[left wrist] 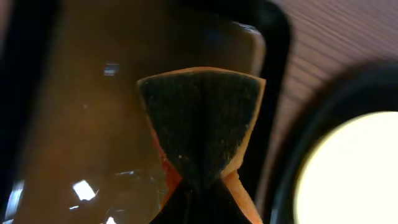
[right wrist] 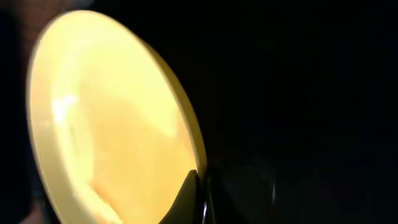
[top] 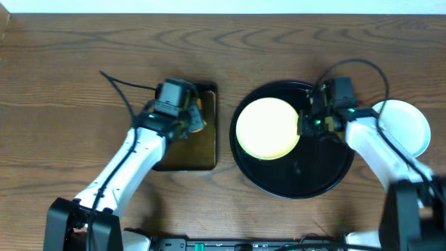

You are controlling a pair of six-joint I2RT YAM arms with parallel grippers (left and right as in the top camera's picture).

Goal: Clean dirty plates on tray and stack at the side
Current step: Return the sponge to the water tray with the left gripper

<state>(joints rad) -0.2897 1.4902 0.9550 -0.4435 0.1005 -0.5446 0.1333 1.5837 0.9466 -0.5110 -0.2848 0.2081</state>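
Observation:
The pale yellow plate (top: 265,129) lies on the left part of the round black tray (top: 293,188). My right gripper (top: 304,127) is shut on the plate's right rim. In the right wrist view its fingers (right wrist: 200,199) pinch the rim of the yellow plate (right wrist: 112,124), which shows a faint orange tinge, over the black tray (right wrist: 298,93). A white plate (top: 408,125) rests on the wood to the right of the tray. My left gripper (top: 182,120) is shut on a sponge (left wrist: 202,118) with a dark scrub face and an orange body.
A rectangular dark tray (top: 202,164) with brownish liquid (left wrist: 74,93) lies under my left gripper, just left of the black tray. The yellow plate (left wrist: 354,180) shows at the right of the left wrist view. Bare wood tabletop (top: 70,63) surrounds both trays.

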